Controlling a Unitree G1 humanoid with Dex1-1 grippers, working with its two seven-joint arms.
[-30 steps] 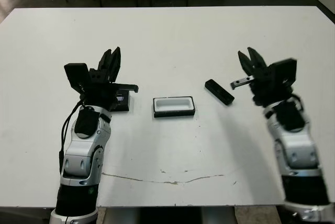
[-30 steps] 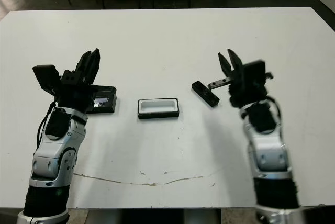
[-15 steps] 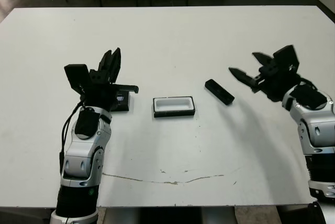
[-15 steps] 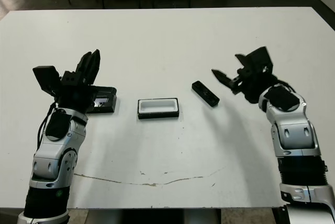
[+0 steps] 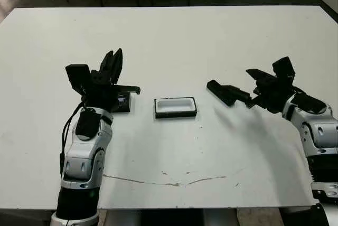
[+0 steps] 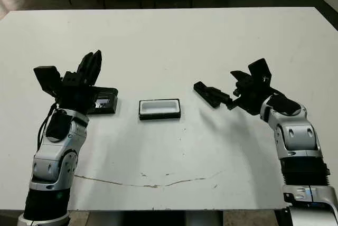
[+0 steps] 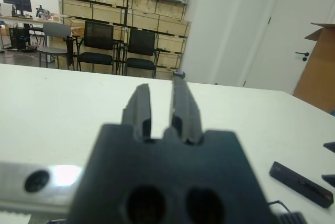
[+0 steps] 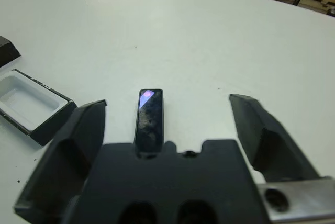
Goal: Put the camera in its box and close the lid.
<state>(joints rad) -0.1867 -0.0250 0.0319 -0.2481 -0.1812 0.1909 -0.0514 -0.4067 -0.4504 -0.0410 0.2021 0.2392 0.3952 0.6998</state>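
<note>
Right gripper (image 8: 165, 124) sits with fingers spread wide, my camera (image 8: 149, 115) lying flat on the table (image 5: 174, 41) between them, seemingly untouched. Left of it rests the box (image 5: 175, 107), then the lid (image 6: 103, 102) beside my left gripper (image 7: 161, 106), fingers nearly together.

Lid (image 5: 122, 102): largely hidden behind left gripper (image 5: 112, 65). Camera (image 8: 149, 115): near end hidden under right gripper (image 8: 167, 124) body. Box (image 8: 31, 104): cut by picture edge.
</note>
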